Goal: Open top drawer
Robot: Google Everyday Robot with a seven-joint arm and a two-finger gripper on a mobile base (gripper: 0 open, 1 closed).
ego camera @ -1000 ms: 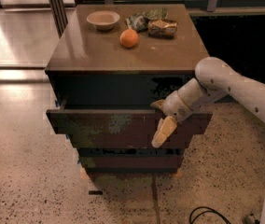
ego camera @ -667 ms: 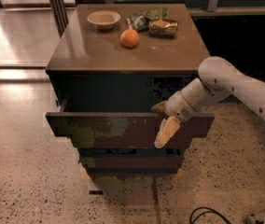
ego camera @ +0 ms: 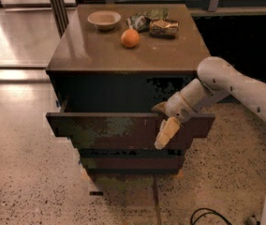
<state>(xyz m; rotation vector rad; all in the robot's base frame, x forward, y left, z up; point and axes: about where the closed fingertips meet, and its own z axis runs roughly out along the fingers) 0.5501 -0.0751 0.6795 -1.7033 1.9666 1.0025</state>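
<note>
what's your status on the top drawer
Gripper at top drawer front edge, right of centre. Drawer partly out. Nothing seen blocking its path.

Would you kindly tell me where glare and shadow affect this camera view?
In the camera view, glare washes the floor at upper left and a soft sheen lies on the cabinet top; the opening above the top drawer is in deep shadow, its inside unreadable; the gripper, at the drawer front right of centre, shows pale against the dark wood.
</note>
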